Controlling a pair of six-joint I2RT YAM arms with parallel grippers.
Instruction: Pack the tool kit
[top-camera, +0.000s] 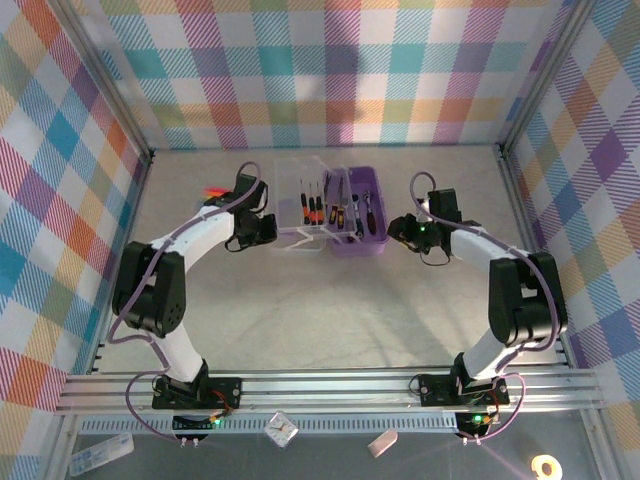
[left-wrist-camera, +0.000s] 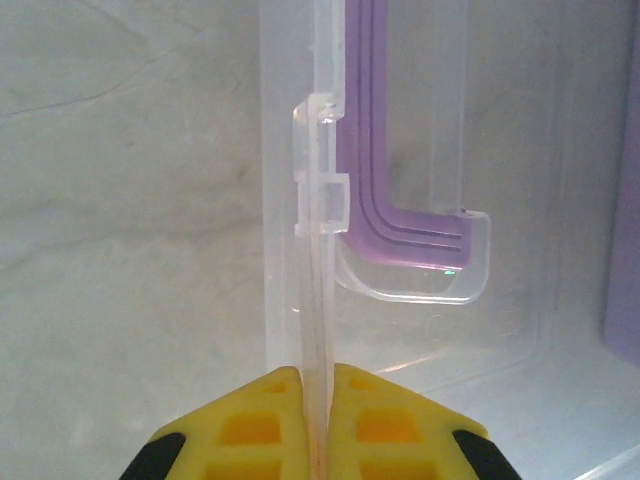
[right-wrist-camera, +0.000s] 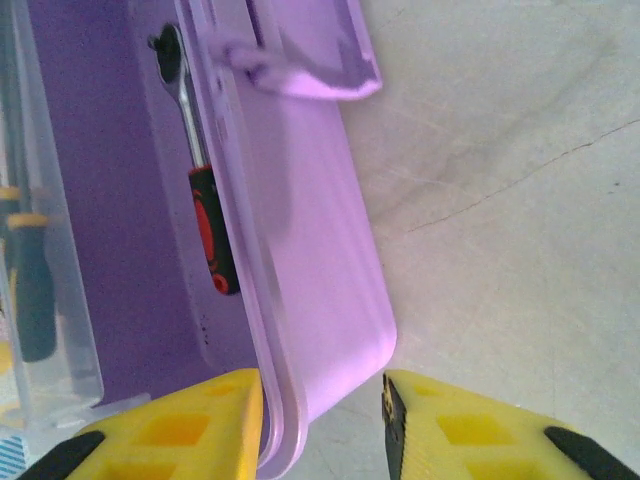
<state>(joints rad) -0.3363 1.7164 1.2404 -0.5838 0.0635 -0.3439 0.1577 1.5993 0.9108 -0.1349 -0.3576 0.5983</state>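
Yellow pads of the left gripper (left-wrist-camera: 314, 425) are pinched tight on the thin edge of the clear lid (left-wrist-camera: 312, 250). The right gripper (right-wrist-camera: 322, 430) straddles the outer wall of the purple box (right-wrist-camera: 320, 260), jaws moderately wide. A ratchet wrench (right-wrist-camera: 205, 215) lies inside; the screwdrivers (top-camera: 318, 208) appear to rest in the clear fold-out trays. Judged step: lid closing. Next move: swing the lid over its hinge while bracing the box.
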